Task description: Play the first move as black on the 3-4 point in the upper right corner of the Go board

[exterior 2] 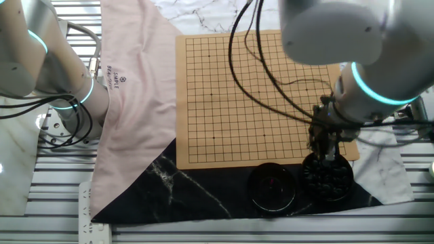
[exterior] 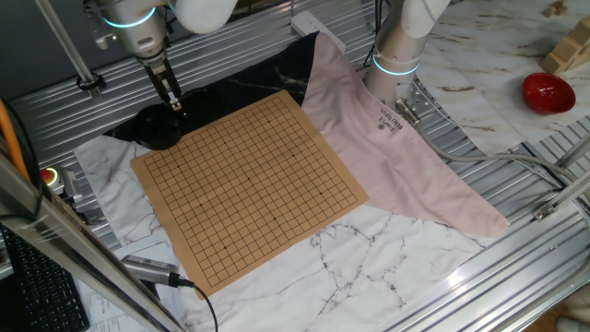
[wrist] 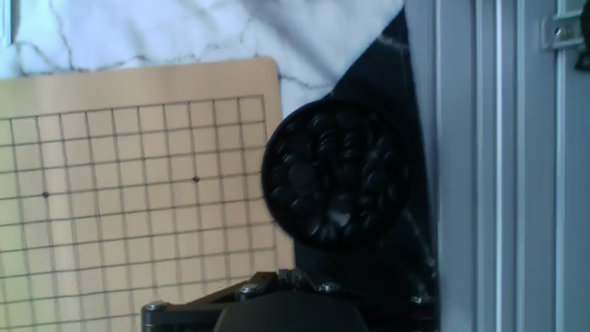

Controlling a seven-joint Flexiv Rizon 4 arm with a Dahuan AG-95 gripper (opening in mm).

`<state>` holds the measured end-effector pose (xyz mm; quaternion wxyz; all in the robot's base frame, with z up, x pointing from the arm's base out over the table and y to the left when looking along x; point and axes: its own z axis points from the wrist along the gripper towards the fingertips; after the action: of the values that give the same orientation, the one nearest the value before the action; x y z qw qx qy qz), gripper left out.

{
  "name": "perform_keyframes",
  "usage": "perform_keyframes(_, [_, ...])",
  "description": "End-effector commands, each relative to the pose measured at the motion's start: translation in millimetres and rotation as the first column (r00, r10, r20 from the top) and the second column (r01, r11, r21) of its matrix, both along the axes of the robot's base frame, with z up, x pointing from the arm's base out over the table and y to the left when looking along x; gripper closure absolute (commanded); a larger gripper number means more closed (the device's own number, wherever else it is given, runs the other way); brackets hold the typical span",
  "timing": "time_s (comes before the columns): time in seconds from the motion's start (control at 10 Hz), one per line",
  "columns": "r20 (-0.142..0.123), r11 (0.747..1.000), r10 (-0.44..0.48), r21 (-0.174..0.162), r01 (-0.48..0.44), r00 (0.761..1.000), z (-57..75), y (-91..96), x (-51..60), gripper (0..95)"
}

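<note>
My wrist housing (wrist: 277,309) fronts the hand view.
My pincer (exterior: 174,101) hangs over the bowl of black stones (wrist: 334,173) beside the board (exterior: 249,189); its opening cannot be told.

Glossy black stones (wrist: 334,175) heaped in bowl (wrist: 277,148)

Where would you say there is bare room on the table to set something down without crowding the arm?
The Go board carries no stones, so its whole grid is free. The white marble area beside board and pink cloth is bare too. It is crowded at the board's edge where the gripper hangs over the bowl of black stones, beside its lid.
</note>
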<state>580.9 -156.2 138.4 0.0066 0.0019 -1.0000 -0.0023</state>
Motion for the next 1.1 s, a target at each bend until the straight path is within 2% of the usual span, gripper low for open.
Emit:
perform_keyframes(0.1, [-0.001, 1.0, 0.019, 0.025, -0.019, 1.0, -5.5, -15.0, 20.3, 95.0])
perform_keyframes(0.3, [-0.007, 1.0, 0.013, 0.022, -0.013, 1.0, -22.2, -17.7, 33.6, 95.0])
perform_keyframes(0.4, [-0.007, 1.0, 0.011, 0.022, -0.011, 1.0, -26.0, -18.1, 35.2, 95.0])
perform_keyframes(0.6, [-0.031, 0.999, 0.032, 0.013, -0.032, 0.999, -32.7, -18.9, 36.2, 95.0])
perform_keyframes(0.9, [-0.032, 0.999, 0.047, 0.011, -0.047, 0.998, -45.9, -19.9, 37.3, 95.0])
perform_keyframes(1.1, [-0.032, 0.999, 0.047, 0.008, -0.047, 0.998, -48.9, -20.1, 37.5, 95.0])
